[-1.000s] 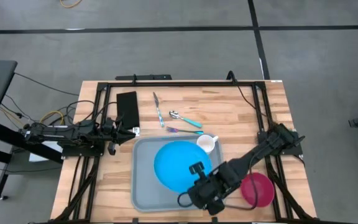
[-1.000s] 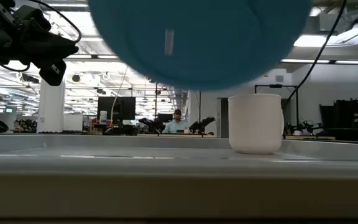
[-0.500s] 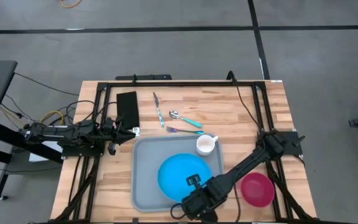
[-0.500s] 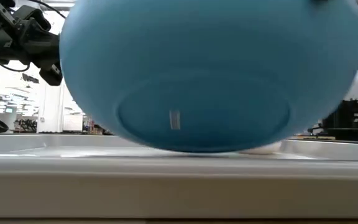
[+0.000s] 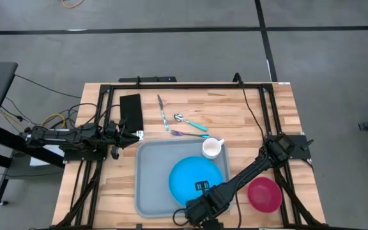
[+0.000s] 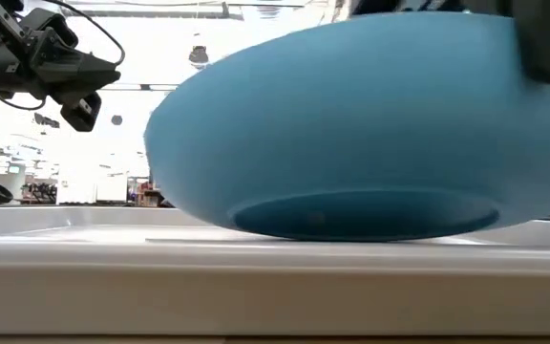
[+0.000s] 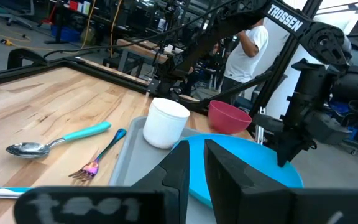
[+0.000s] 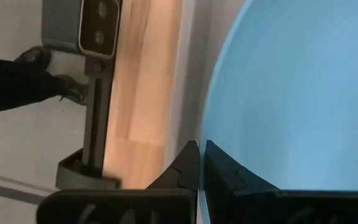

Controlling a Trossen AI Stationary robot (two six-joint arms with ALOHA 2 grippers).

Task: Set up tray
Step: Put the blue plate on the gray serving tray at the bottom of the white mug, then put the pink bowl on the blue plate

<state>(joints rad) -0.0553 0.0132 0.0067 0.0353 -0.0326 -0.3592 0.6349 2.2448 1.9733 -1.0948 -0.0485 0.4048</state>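
Since a second ago the blue plate (image 5: 197, 181) has dropped from above the tray (image 5: 149, 185) to sit low over its lower right part, carried by the right gripper (image 5: 203, 191) at the bottom centre of the high view. In that view the grey-blue tray lies at the lower middle of the table, with a white cup (image 5: 211, 148) in its upper right corner and a pink bowl (image 5: 264, 194) off its right edge; the left gripper (image 5: 128, 135) waits at centre left, its fingers nearly together and holding nothing. In the low view the plate (image 6: 351, 134) fills the frame, tilted, its base touching or nearly touching the tray (image 6: 65, 225). In the left wrist view the plate (image 7: 241, 162) lies to the right of the cup (image 7: 165, 122). The right wrist view shows the fingers (image 8: 188, 165) pinched closed on the plate's rim (image 8: 213, 106). To finish well, level the plate until its foot rests flat, then open the claw and lift straight away, clear of the cup.
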